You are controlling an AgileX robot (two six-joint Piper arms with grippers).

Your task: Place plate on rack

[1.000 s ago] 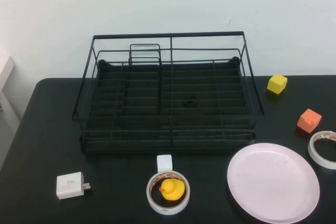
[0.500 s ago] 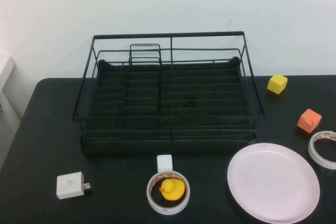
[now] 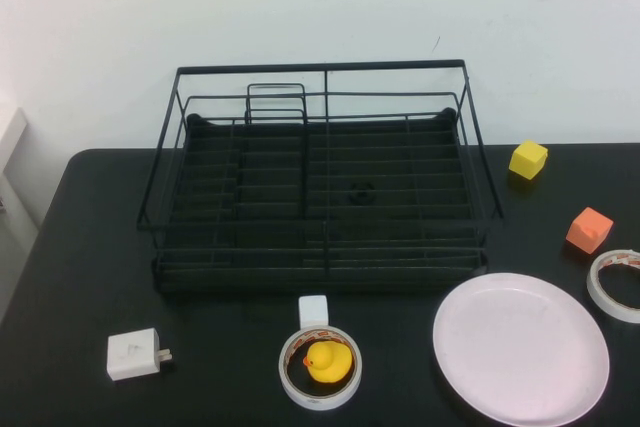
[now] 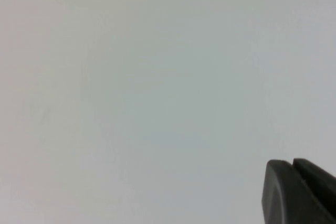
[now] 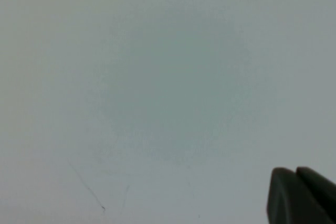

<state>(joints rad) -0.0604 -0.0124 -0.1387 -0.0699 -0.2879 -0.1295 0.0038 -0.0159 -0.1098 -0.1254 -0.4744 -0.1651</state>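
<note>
Pink plate sits flat on the black table, front-right of the empty wire rack; left gripper and right gripper just face blank wall.

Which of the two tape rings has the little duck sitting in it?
The tape ring at the table's front centre, circling the yellow duck. The other tape ring, at the right edge beside the plate, holds nothing.
</note>
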